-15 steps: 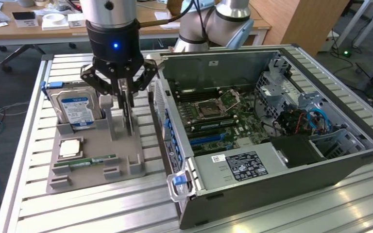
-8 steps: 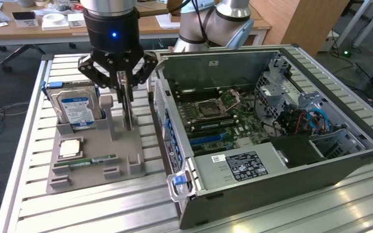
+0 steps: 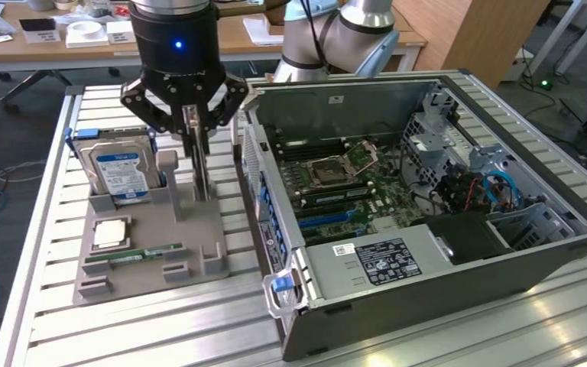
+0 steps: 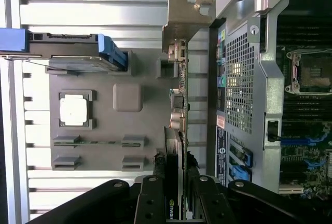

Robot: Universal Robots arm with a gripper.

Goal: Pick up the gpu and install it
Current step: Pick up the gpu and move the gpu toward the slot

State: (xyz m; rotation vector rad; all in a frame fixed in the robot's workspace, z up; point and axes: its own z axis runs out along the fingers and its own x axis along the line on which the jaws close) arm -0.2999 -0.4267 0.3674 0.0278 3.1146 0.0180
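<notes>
One step is half done: your gripper (image 3: 195, 130) is clamped on the gpu (image 3: 202, 170), upright on edge at the grey holder tray (image 3: 131, 267), frame's centre-left; installation into the open computer case (image 3: 446, 284) is not done

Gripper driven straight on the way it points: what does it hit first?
The gripper points straight down, fingers closed on the upright gpu. Straight on, the card's lower edge would press into the grey holder tray it stands in, probably before the fingertips reach it; the depth is unclear.
</notes>
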